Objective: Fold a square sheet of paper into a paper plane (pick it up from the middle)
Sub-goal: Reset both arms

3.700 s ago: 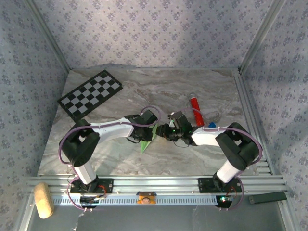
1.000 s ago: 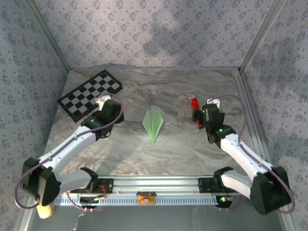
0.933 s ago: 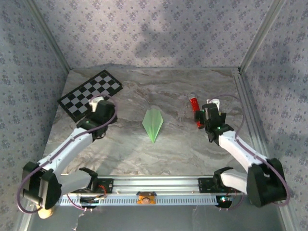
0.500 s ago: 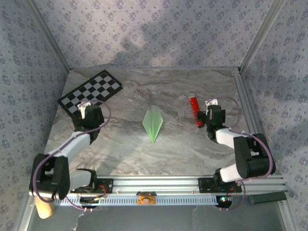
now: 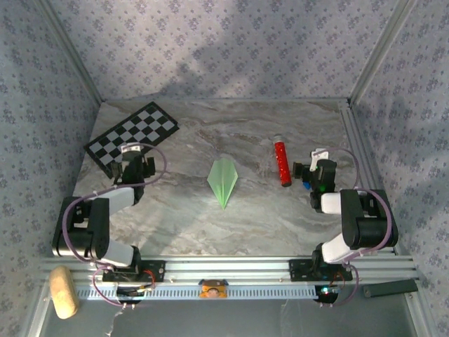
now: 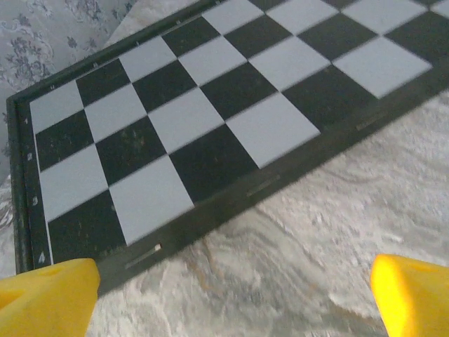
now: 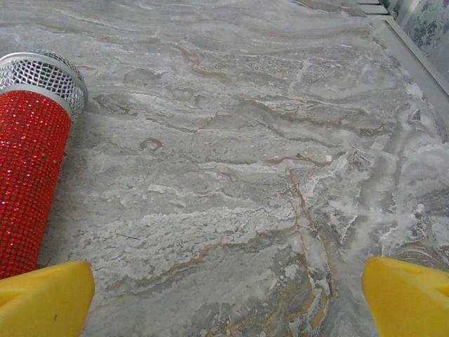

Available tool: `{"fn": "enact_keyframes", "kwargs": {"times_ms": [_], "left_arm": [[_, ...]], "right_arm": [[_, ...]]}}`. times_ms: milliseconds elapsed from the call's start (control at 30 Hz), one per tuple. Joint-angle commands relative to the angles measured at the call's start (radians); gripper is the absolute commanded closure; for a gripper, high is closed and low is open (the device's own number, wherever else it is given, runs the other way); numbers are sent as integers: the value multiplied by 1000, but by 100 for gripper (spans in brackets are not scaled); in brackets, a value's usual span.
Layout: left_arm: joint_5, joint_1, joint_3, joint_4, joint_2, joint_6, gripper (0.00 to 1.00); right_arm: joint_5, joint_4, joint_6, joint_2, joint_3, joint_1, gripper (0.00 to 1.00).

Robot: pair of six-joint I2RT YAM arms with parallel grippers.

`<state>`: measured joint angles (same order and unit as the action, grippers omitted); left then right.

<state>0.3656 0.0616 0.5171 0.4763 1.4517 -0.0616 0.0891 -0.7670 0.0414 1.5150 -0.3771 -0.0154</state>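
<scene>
The square sheet of paper lies folded into a slim light green paper plane [image 5: 223,181] at the middle of the marble table, its nose toward the near edge, with nothing touching it. My left gripper [image 5: 130,154] sits far to its left, drawn back by the checkerboard. In the left wrist view the left gripper [image 6: 231,302] is open, its yellow fingertips [image 6: 45,298] wide apart by the checkerboard's near edge. My right gripper [image 5: 318,160] rests to the plane's right, past the red tube. The right gripper [image 7: 228,298] is open too, with bare table between its fingertips [image 7: 410,295].
A black-and-white checkerboard [image 5: 133,137] [image 6: 210,105] lies at the back left, just ahead of the left fingers. The red glittery tube [image 5: 282,161] [image 7: 28,182] with a mesh cap lies left of the right gripper. A tan block [image 5: 63,291] sits off the table's near left corner.
Both arms have folded back toward their bases, the left gripper sliding left and the right gripper right. The plane, held between both grippers earlier, has lain still and free over the last second.
</scene>
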Motion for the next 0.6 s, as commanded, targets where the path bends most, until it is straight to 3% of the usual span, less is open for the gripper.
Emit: {"fn": "enact_keyframes", "kwargs": {"times_ms": [0, 33, 100, 167, 567], "left_arm": [[-141, -45, -58, 264, 63, 14, 1], [-183, -49, -79, 256, 45, 12, 1], [-203, -48, -149, 483, 110, 37, 1], [-210, -52, -132, 361, 68, 24, 0], [-173, -57, -120, 368, 83, 6, 0]], "right_arm": [[1, -30, -17, 3, -14, -3, 0], [-1, -28, -17, 2, -14, -4, 0], [-5, -28, -18, 3, -16, -5, 1], [-6, -27, -18, 3, -16, -6, 1], [-8, -26, -18, 2, -16, -7, 0]]}}
